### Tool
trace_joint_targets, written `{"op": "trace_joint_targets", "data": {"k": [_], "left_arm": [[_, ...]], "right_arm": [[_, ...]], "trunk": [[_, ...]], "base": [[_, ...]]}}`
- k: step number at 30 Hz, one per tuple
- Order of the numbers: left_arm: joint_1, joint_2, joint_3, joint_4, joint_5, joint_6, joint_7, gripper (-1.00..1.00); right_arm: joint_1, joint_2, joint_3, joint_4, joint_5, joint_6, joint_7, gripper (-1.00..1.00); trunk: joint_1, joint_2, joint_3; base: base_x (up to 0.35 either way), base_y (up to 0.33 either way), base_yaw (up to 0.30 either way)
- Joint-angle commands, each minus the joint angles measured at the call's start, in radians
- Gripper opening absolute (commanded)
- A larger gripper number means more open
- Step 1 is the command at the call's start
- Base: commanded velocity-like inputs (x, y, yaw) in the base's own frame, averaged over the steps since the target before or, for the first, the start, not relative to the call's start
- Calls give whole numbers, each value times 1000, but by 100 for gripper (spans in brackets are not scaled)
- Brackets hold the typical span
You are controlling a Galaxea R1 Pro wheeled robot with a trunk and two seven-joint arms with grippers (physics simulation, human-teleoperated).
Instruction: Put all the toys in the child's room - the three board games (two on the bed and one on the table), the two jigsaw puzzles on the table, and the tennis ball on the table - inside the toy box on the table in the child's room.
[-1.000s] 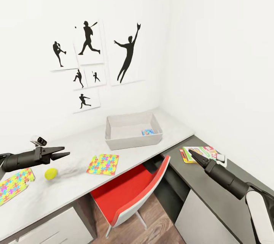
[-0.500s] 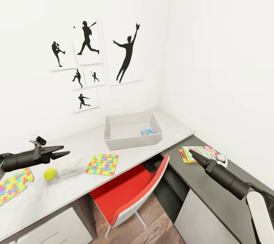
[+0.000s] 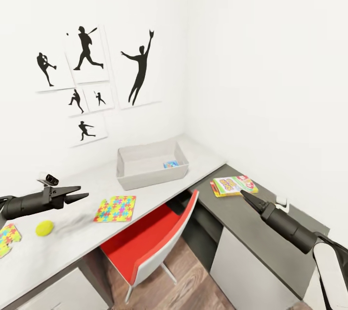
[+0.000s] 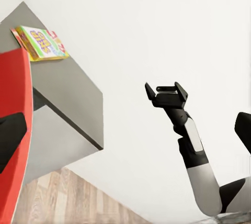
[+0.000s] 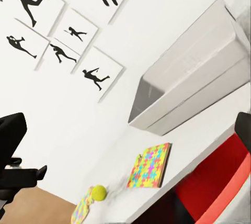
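Green-red board game [image 3: 234,185] lies on the dark bench at the right gripper's [image 3: 243,195] twelve o'clock, so I judge grasping it next; both jaws released, empty.

On the counter [image 3: 203,158] the toy box [image 3: 151,164] sits far (one board game [image 3: 170,164] inside); nearer left lie a puzzle [image 3: 115,208], the tennis ball [image 3: 44,227] and another puzzle [image 3: 7,238], with stacked board games [image 3: 234,185] on the right section
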Motion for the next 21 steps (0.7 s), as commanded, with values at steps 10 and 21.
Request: {"op": "trace_joint_targets", "data": {"k": [10, 21], "left_arm": [[0, 1, 0, 0, 0, 11, -3, 100], [0, -1, -2, -5, -1, 9, -3, 100]], "right_arm": [[-1, 2, 2, 0, 5, 3, -10, 100], [-2, 0, 7, 69, 9, 4, -12, 100]], "trunk": [[0, -2, -2], [0, -2, -2]], "base": [[-301, 111, -285], [-286, 108, -285]]}}
